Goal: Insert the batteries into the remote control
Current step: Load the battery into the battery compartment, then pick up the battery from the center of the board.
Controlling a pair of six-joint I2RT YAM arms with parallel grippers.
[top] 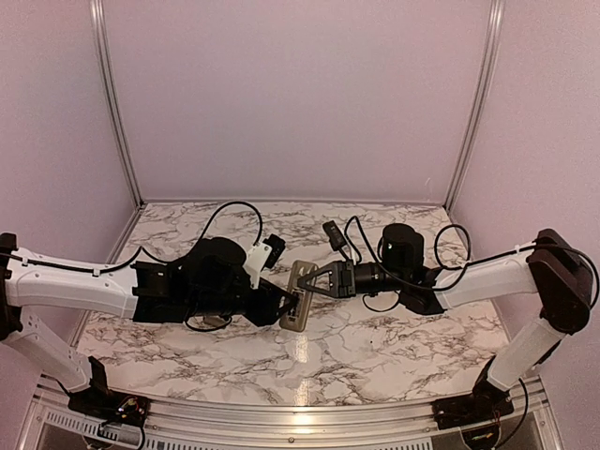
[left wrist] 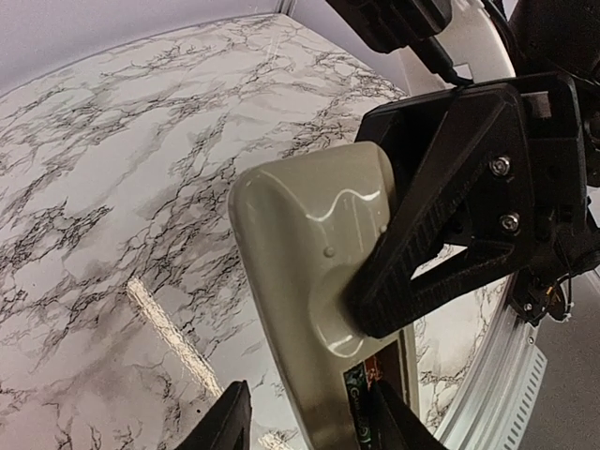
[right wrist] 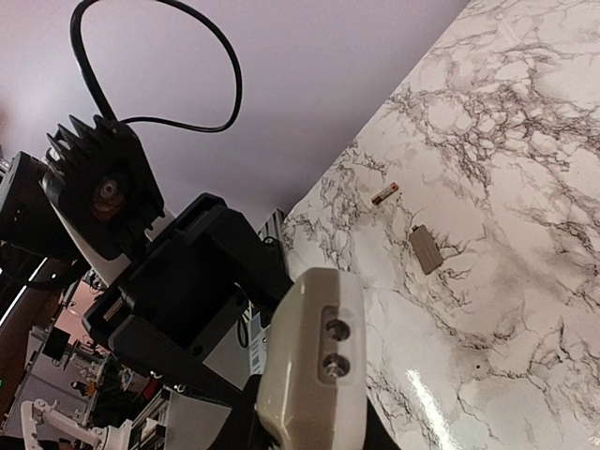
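The remote control [top: 298,298] is held off the marble between both arms, grey-beige back up. My right gripper [top: 315,279] is shut on its far end; in the right wrist view that end [right wrist: 314,361] sits between my fingers [right wrist: 309,433]. In the left wrist view the remote [left wrist: 309,244] runs down between my left gripper's [left wrist: 309,420] fingers, with a gap of table showing on one side. A green-and-orange labelled battery [left wrist: 360,401] lies in the dark recess. Another battery [right wrist: 385,194] lies loose on the table.
A small grey-beige battery cover [right wrist: 426,250] lies on the marble table [top: 375,356] near the loose battery. The right arm's black finger [left wrist: 441,234] crosses the remote's back. Metal rails and lilac walls enclose the table.
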